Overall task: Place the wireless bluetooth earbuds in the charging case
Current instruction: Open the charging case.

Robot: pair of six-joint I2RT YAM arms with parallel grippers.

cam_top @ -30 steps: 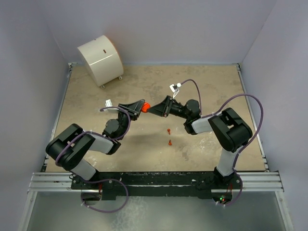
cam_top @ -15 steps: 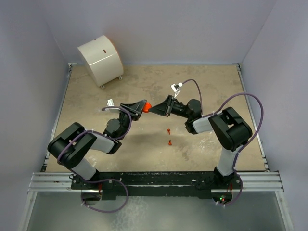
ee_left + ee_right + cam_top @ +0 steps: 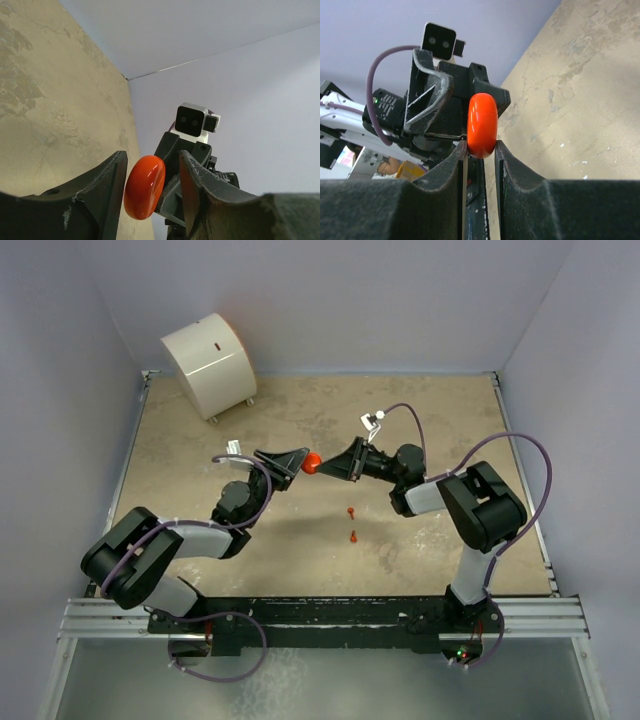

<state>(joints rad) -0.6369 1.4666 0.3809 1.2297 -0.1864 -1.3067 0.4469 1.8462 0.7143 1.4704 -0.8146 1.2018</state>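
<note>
Mid-table blocked: left hand (image 3: 299, 462) & right hand (image 3: 330, 466) meet tip to tip, red-orange charging case (image 3: 312, 463) betw. them. Right fingers pinch it; left jaws stand apart round it, slim gap only. Farther earbud (image 3: 351, 511) & nearer earbud (image 3: 354, 535) lie on the near side, apart. White drum (image 3: 208, 362) fills back-left corner. Table (image 3: 450, 420) open at right & far-centre.

The table (image 3: 440, 560) is a mottled beige slab with pale flecks and scuffs. Two red-orange earbuds lie on it, apart from each other, below the right claw (image 3: 326, 466) on the side towards the arm bases and slightly to its right. The first earbud (image 3: 351, 511) is closer to that claw, and the second earbud (image 3: 354, 535) is just beyond it towards the near edge. A white drum (image 3: 208, 363) sits at the far left corner, well away from the left claw (image 3: 298, 462).
</note>
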